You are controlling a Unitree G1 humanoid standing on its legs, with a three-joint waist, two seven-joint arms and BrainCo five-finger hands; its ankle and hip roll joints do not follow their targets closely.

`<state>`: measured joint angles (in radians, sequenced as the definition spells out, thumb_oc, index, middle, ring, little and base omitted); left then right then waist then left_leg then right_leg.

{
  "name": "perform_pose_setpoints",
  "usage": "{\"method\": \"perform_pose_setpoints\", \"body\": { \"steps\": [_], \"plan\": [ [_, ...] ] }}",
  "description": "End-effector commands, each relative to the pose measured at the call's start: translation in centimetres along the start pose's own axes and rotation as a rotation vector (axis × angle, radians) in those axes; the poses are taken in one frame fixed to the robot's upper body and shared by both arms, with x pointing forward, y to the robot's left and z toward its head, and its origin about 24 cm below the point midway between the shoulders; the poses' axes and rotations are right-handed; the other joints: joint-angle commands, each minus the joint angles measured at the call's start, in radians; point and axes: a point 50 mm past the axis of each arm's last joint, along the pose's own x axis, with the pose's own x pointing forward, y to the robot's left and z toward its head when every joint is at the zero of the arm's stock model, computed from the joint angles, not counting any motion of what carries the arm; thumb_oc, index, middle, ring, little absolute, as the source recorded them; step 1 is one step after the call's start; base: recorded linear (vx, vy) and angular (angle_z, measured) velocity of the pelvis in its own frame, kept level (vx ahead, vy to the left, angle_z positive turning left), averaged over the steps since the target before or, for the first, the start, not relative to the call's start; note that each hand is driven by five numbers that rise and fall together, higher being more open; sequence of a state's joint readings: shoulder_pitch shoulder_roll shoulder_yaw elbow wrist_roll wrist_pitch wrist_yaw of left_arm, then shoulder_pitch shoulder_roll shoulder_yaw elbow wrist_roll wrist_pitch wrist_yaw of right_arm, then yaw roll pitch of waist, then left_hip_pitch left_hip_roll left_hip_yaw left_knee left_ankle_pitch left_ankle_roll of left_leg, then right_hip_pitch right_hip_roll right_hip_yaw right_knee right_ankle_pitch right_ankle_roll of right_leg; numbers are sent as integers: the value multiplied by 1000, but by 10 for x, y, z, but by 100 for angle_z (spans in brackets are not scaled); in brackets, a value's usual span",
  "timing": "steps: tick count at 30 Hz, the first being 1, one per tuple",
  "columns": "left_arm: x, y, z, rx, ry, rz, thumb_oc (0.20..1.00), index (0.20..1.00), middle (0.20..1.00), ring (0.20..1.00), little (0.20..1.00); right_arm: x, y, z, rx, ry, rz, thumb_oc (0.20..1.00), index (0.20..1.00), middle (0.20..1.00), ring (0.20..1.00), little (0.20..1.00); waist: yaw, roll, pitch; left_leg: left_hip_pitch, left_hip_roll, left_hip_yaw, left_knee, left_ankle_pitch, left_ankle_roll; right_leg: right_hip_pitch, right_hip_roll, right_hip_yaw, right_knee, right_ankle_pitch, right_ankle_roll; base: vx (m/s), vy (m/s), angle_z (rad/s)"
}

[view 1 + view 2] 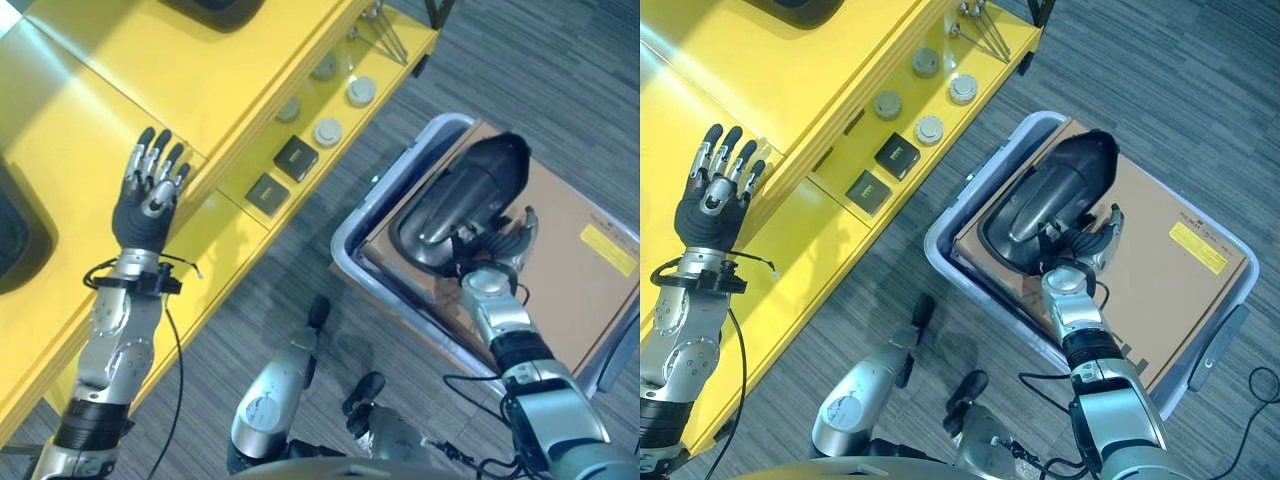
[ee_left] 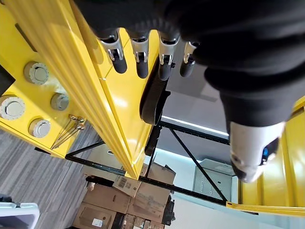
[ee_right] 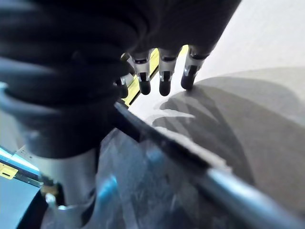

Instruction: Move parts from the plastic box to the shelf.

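In the left eye view, the dark part (image 1: 462, 205) lies on the brown cardboard (image 1: 570, 250) inside the plastic box (image 1: 352, 225). Its long axis runs from the near-left end up to the far-right end. The right hand (image 1: 492, 262) touches the near end of the part, so this hand is clearly the nearer one.

In the right eye view, the left hand (image 1: 712, 196) is far away over the yellow shelf (image 1: 830, 250), fingers straight and holding nothing.

In the left wrist view, the fingers (image 2: 140, 57) are extended beside the shelf edge.

In the right wrist view, the fingers (image 3: 164, 71) reach over the part's rim with the thumb under it; I judge no grip yet.
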<state>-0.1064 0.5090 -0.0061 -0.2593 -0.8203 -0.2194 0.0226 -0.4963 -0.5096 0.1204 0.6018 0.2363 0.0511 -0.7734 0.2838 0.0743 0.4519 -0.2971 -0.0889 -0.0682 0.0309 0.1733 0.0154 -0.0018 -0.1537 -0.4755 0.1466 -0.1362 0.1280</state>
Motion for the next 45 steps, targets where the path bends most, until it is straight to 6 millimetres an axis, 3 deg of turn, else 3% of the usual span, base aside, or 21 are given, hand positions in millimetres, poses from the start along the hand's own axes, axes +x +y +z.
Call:
{"method": "perform_pose_setpoints", "body": {
  "steps": [1, 9, 11, 12, 24, 31, 40, 44, 45],
  "plan": [
    [2, -3, 17, 4, -135, 0, 1000, 1000, 1000, 1000, 1000, -3, 8, 3, -80, -29, 36, 1000, 1000, 1000, 1000, 1000, -3, -2, 17, -31, 71, 46, 135, -139, -57, -107, -85, 56, -80, 188, 27, 0, 0, 0],
    [3, -7, 15, -6, -135, -15, 1000, 1000, 1000, 1000, 1000, 2, 6, -17, -122, 59, 14, 1000, 1000, 1000, 1000, 1000, 9, 8, 30, -40, 67, 41, 141, -139, -55, -115, -92, 48, -74, 190, 26, 0, 0, 0],
    [3, -7, 14, -8, -136, -18, 1000, 1000, 1000, 1000, 1000, 3, 6, -17, -138, 56, 16, 711, 711, 711, 711, 711, 11, 10, 33, -41, 66, 40, 140, -137, -54, -116, -94, 46, -74, 191, 26, 0, 0, 0],
    [3, -7, 14, -11, -137, -17, 1000, 1000, 1000, 1000, 1000, 4, 5, -16, -148, 54, 12, 200, 200, 200, 200, 200, 12, 12, 35, -43, 64, 39, 140, -137, -54, -119, -95, 46, -71, 191, 26, 0, 0, 0],
    [1, -7, 15, -18, -141, -24, 1000, 1000, 1000, 1000, 1000, 6, 0, -12, -138, 13, -12, 200, 200, 200, 200, 200, 9, 11, 39, -40, 64, 44, 138, -138, -50, -128, -100, 50, -62, 193, 29, -1, 2, -1],
    [-1, -10, 14, 0, -122, -77, 1000, 1000, 1000, 1000, 1000, 7, -9, 1, 19, -41, -80, 200, 200, 200, 200, 200, 1, 5, 18, -3, 71, 49, 122, -143, -48, -102, -95, 49, -69, 192, 30, 8, -22, 0],
    [-5, -25, 15, 0, -75, -242, 1000, 1000, 1000, 1000, 1000, -13, -31, 56, 235, -305, -98, 200, 200, 200, 200, 200, -45, -27, -80, 116, 92, 73, 69, -154, -45, -19, -78, 68, -106, 194, 38, 67, -42, -3],
    [3, -36, 2, -44, 12, -293, 1000, 1000, 1000, 1000, 1000, -20, -32, 72, 280, -394, -55, 200, 200, 200, 200, 200, -74, -41, -141, 172, 107, 96, 46, -155, -50, 18, -69, 88, -123, 198, 43, 102, -42, -19],
    [9, -48, -8, -75, 69, -349, 1000, 1000, 1000, 1000, 1000, -24, -31, 81, 300, -425, -18, 200, 200, 200, 200, 200, -98, -50, -180, 207, 119, 112, 34, -152, -52, 37, -65, 100, -132, 203, 45, 133, -53, -8]
  ]
}}
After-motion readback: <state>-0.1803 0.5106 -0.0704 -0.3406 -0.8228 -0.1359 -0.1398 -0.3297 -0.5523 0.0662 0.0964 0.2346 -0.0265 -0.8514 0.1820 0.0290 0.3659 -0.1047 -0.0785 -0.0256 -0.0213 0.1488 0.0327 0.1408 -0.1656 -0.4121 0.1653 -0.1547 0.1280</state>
